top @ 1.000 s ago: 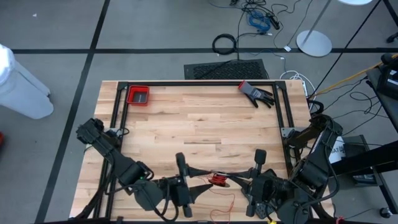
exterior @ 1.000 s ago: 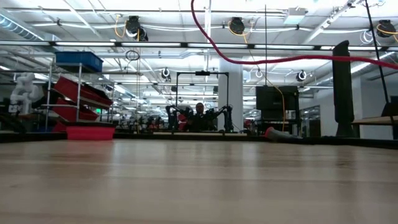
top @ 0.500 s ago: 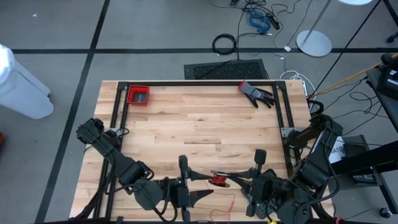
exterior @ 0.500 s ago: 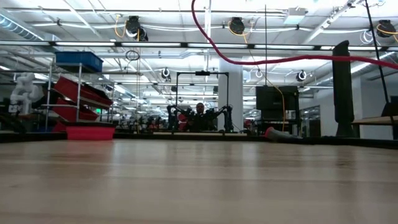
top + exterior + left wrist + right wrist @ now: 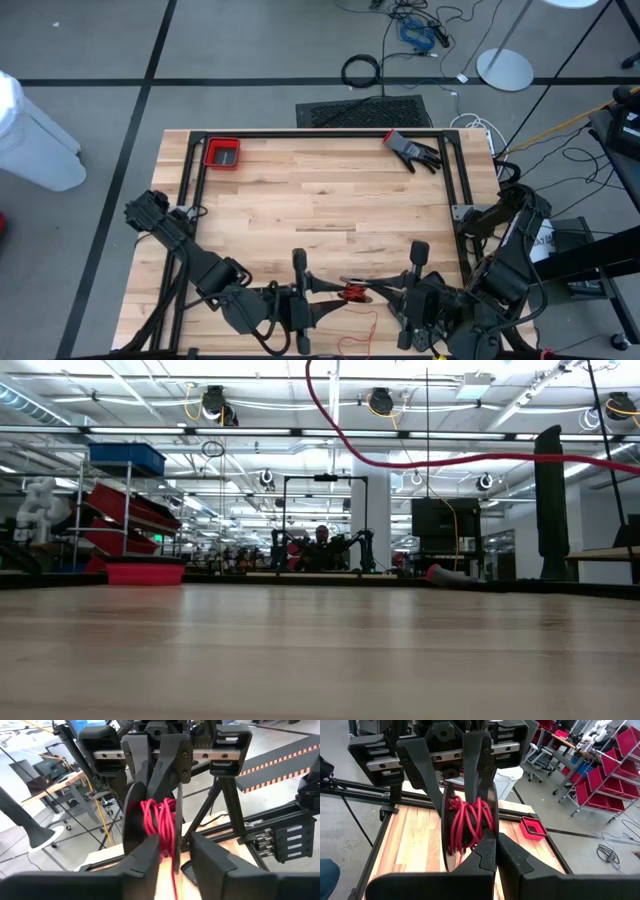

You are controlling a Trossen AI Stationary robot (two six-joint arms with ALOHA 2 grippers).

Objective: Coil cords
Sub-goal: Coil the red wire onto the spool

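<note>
The red cord (image 5: pixel 350 292) is wound in several turns over a black disc (image 5: pixel 132 820) and is held above the table near its front edge, between my two grippers. They point at each other. My right gripper (image 5: pixel 492 840) is shut on the coil (image 5: pixel 467 820). My left gripper (image 5: pixel 174 845) comes from the table's left. Its fingers are apart on either side of the coil's (image 5: pixel 157 817) lower part, and a loose red strand (image 5: pixel 172 872) hangs down through the gap. That strand trails to the table (image 5: pixel 372 322) and arcs across the low view (image 5: pixel 400 460). My right gripper, roughly level from the table's right, has its shut fingers on the edge of the wound coil (image 5: pixel 482 836). The fingers hide the exact spot. The coil and disc are clear of the table, with the turns running upright. My left gripper's fingers (image 5: pixel 150 851) flank the coil closely. I cannot tell whether they touch it.
A red bin (image 5: pixel 222 153) sits at the far left corner and a black glove (image 5: pixel 412 150) at the far right. A black frame rail (image 5: pixel 320 134) runs along the table's edges. Bare wood (image 5: pixel 320 210) lies between these and my grippers.
My left gripper has turned a little at the wrist and its fingers have edged toward the coil. My right gripper and the coil have stayed in place. The loose strand across the low view has shifted slightly.
</note>
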